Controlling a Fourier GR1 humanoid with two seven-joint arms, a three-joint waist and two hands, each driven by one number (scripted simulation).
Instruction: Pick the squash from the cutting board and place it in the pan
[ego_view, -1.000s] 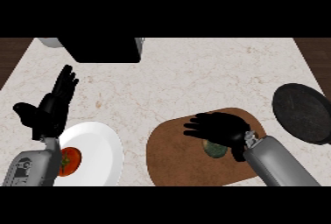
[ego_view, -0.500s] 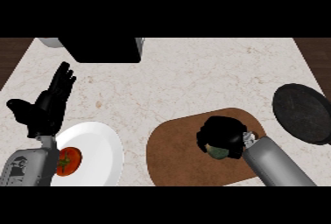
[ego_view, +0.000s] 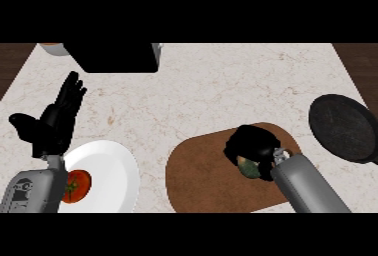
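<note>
my right hand (ego_view: 255, 142) was curled round the squash (ego_view: 249, 168) on the cutting board (ego_view: 199, 175), ready for the lift.

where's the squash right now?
Head view, lower right: the squash is gripped by the right hand over the cutting board, left of the pan.

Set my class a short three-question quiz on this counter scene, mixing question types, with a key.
1. Multiple choice: the squash is A) in the pan B) over the cutting board C) on the plate.
2. True or false: the left hand is shut on the tomato.
3. Fill in: the right hand, left of the pan, curls round the ____.
Key: 1 B; 2 false, it is open and the tomato lies on the plate; 3 squash.
</note>
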